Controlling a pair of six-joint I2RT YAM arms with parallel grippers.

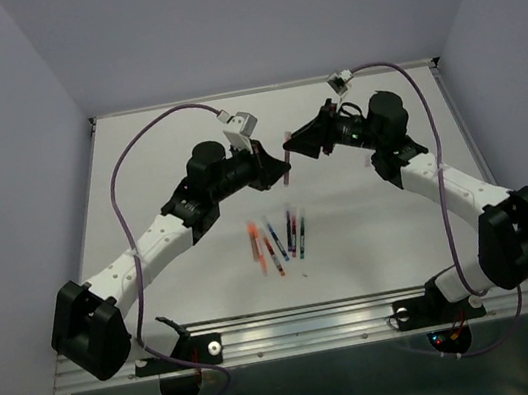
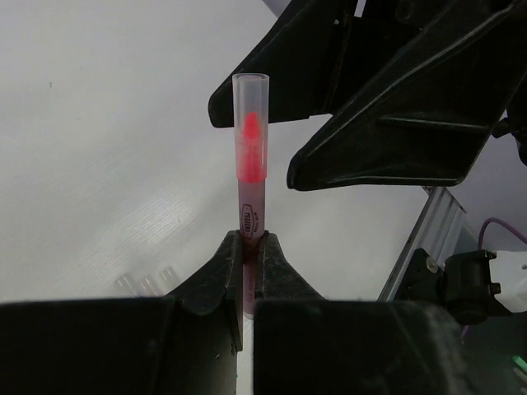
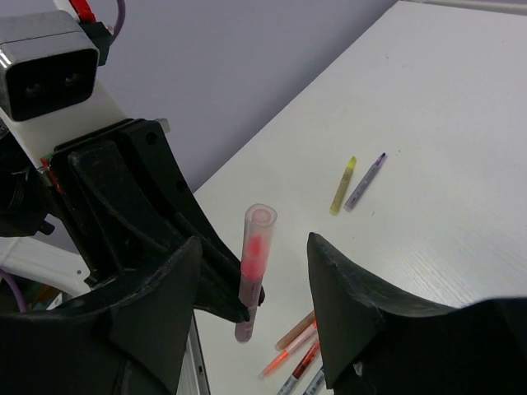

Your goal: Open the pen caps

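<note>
My left gripper (image 2: 250,240) is shut on a pink pen (image 2: 249,210) and holds it above the table. Its pale translucent cap (image 2: 250,123) points toward my right gripper, with the red tip showing inside. In the right wrist view the same pen (image 3: 251,284) with its cap (image 3: 258,239) stands between my right gripper's (image 3: 251,255) open fingers, untouched. In the top view the pen (image 1: 285,166) sits between the left gripper (image 1: 276,175) and the right gripper (image 1: 287,143). Several more pens (image 1: 279,239) lie on the table.
A yellow pen (image 3: 342,185) and a purple pen (image 3: 366,181) lie apart on the white table. A few pens with clear caps (image 2: 144,284) lie on the table under the left gripper. A metal rail (image 1: 305,320) runs along the table's near edge.
</note>
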